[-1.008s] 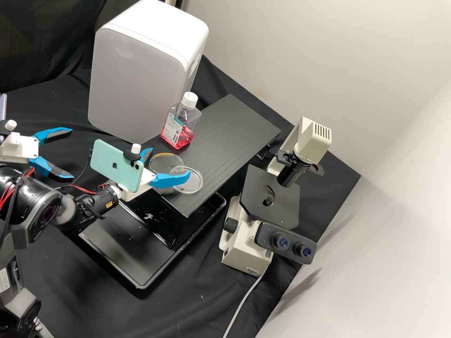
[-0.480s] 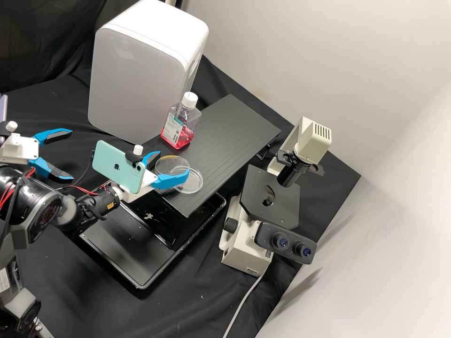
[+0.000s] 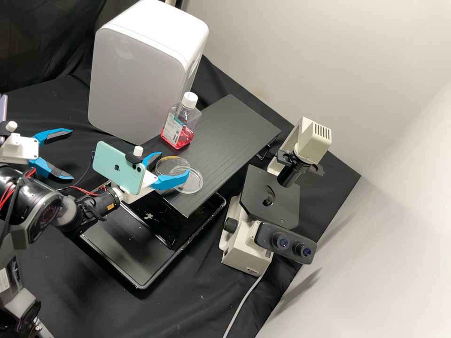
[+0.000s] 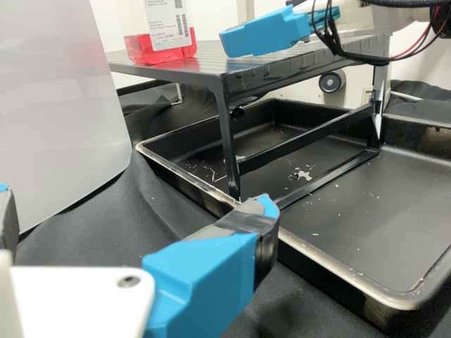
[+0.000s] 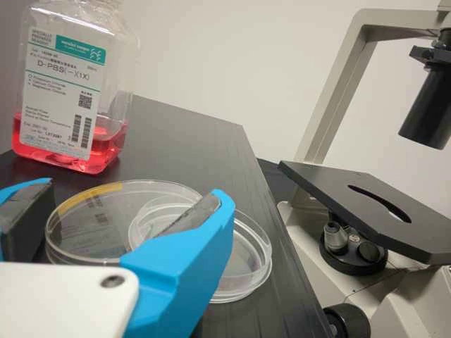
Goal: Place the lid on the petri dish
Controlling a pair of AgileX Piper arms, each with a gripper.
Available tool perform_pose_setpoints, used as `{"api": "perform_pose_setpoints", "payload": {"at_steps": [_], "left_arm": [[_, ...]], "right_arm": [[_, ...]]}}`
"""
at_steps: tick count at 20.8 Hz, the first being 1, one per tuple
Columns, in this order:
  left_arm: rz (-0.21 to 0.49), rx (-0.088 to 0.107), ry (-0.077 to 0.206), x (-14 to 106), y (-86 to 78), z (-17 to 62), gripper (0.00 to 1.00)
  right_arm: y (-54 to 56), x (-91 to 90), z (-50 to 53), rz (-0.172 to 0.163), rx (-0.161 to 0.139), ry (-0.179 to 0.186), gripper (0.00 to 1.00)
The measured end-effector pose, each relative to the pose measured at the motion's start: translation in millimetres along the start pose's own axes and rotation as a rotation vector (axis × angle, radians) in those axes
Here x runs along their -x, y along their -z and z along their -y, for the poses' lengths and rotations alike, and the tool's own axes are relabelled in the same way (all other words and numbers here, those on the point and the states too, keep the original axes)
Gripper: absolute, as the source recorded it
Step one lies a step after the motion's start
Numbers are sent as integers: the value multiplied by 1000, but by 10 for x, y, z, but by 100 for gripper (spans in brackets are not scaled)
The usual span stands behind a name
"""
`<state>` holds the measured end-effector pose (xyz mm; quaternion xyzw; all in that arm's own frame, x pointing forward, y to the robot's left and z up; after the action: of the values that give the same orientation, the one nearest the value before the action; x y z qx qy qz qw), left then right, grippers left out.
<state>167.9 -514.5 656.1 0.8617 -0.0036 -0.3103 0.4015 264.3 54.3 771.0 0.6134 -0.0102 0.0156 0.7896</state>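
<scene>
my r gripper (image 3: 173,164) is closed partway on the clear lid (image 5: 106,218), one blue finger on each side of its rim, so the lid sits right between my fingers. that's at the near-left end of the black platform (image 3: 235,131); can't tell if the lid touches it. petri dish (image 5: 243,257) lies on the platform just right of the lid & a bit nearer. lid's right edge overlaps the dish's left rim, not centred on it. pink bottle (image 3: 180,123) stands farther back. my l gripper (image 3: 63,155) hangs far left over the cloth, wide open, holding nothing.
</scene>
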Motion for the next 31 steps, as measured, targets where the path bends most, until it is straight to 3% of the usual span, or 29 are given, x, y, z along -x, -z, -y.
{"api": "perform_pose_setpoints", "payload": {"at_steps": [7,10,17,25,31], "left_arm": [[0,0,0,0,0,0,100],[0,0,0,0,0,0,100],[0,0,0,0,0,0,100],[0,0,0,0,0,0,100],[0,0,0,0,0,0,100]], "right_arm": [[-18,8,-5,2,-4,1,0],[-71,34,-33,12,-34,-14,0],[-214,127,-216,55,-103,-75,0],[-279,127,-247,73,-127,-88,0],[-334,62,-188,63,-185,-75,0]]}}
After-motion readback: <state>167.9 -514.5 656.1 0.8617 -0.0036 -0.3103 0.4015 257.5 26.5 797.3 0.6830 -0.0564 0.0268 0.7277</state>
